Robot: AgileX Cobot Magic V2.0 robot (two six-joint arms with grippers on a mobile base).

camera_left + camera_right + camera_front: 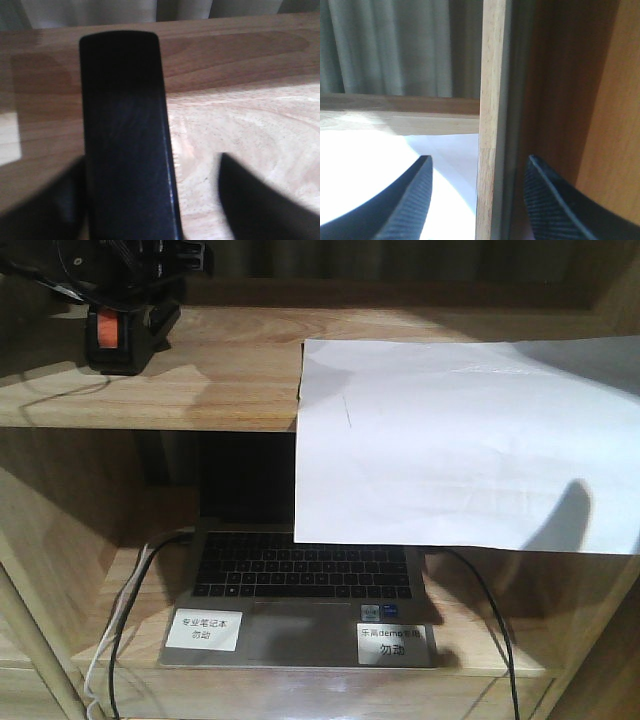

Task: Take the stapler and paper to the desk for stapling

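Left gripper [149, 159] spread around stapler [125, 125], off-centre; to be centred before clamping. Right gripper [477, 160] released, shelf upright [492, 100] straddled; to be shifted onto paper [460, 450].

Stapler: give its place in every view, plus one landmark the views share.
Front view: stapler at top left, on the shelf.
Left wrist: stapler is the long black bar down the centre.
Right wrist: not in it.
Shared landmark: the light wood shelf.
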